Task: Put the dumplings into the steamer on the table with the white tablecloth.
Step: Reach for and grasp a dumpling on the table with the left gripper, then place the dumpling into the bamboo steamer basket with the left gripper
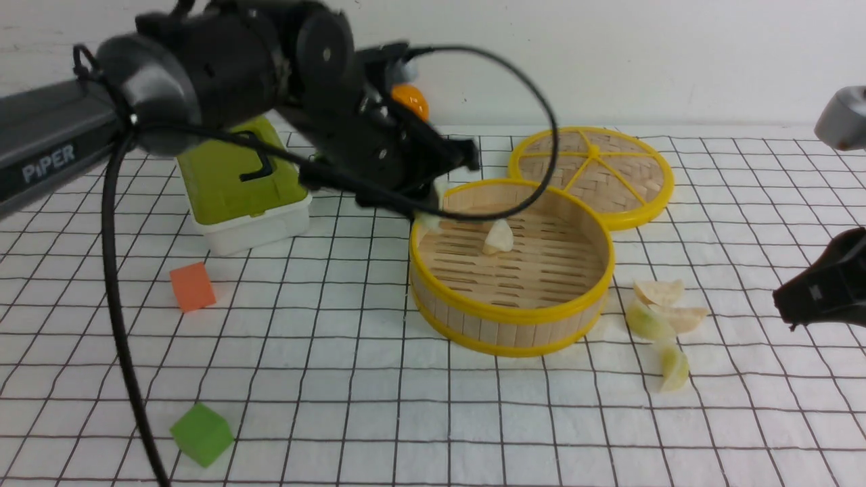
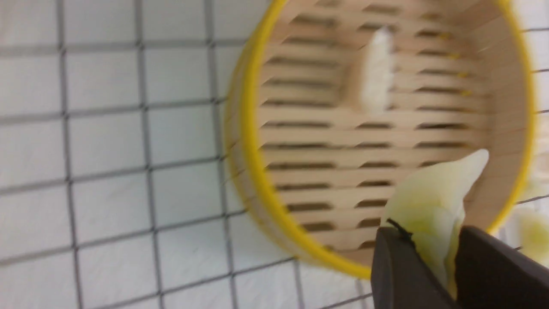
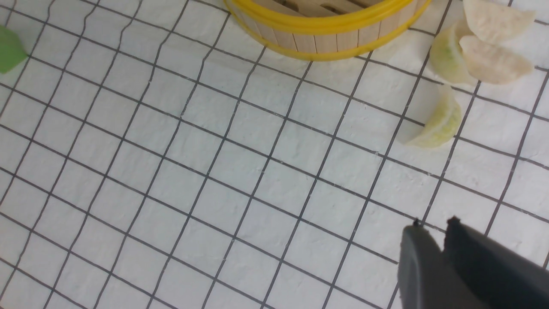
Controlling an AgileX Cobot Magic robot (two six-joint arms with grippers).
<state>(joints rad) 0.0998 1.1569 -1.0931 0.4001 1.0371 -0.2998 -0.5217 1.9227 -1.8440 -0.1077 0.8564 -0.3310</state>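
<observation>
The steamer (image 1: 514, 314) stands mid-table on the white tablecloth (image 1: 379, 379). One cream dumpling (image 1: 499, 237) lies on its slatted floor (image 2: 326, 137). My left gripper (image 1: 433, 206) hangs over the steamer's far left rim, shut on a pale green dumpling (image 2: 433, 201). Several more dumplings (image 1: 659, 318) lie on the cloth just right of the steamer, one pale green (image 3: 437, 124) and nearest me. At the table's right edge my right gripper (image 3: 433, 225) is partly open and holds nothing, a few grid squares nearer me than those dumplings.
The woven lid (image 1: 592, 172) lies behind the steamer, touching it. A white box with a green lid (image 1: 240, 186) sits at the back left, under my left arm. An orange cube (image 1: 192, 287) and a green cube (image 1: 201, 434) lie on the left.
</observation>
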